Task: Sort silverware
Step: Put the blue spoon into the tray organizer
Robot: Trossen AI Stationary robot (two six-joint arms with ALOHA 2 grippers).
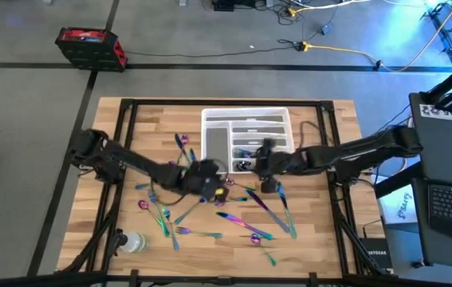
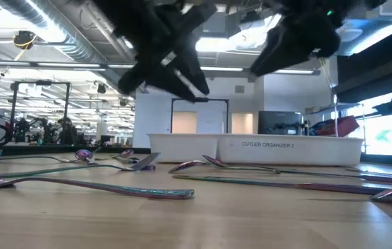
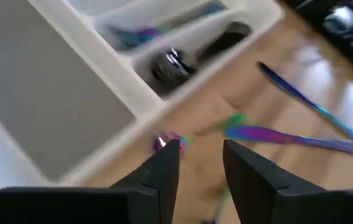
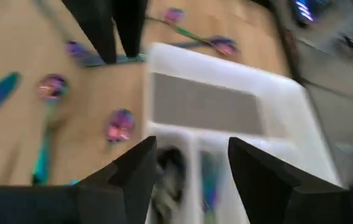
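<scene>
- From above, we see the white compartmented plastic tray (image 1: 245,131) at the far middle of the pale wooden surface (image 1: 321,239), with some pieces already in its compartments. Most of the slim iridescent rainbow-metal silverware (image 1: 245,226) lies scattered on the near half.
- The left gripper (image 1: 210,182) hangs just off the tray's near edge; the right gripper (image 1: 264,156) sits over the tray's near compartments. A clear plastic bottle (image 1: 134,241) lies at the near left corner.
- At table height, both arms hang above the surface, spoons and forks (image 2: 106,185) lying flat in front of the tray (image 2: 251,149). Behind, a big open workshop room with ceiling lights.
- Left wrist view: the left gripper (image 3: 201,163) stands partly open with nothing between its fingers, over bare wood beside the tray wall (image 3: 145,115); a blue-purple knife (image 3: 301,138) lies just beyond.
- Right wrist view: the right gripper (image 4: 192,165) is open and empty above a tray compartment (image 4: 201,102), silverware visible below.
- We judge it's between a drop and a fresh pick: next, each gripper needs to come low over a loose piece and close across its thin handle.
</scene>
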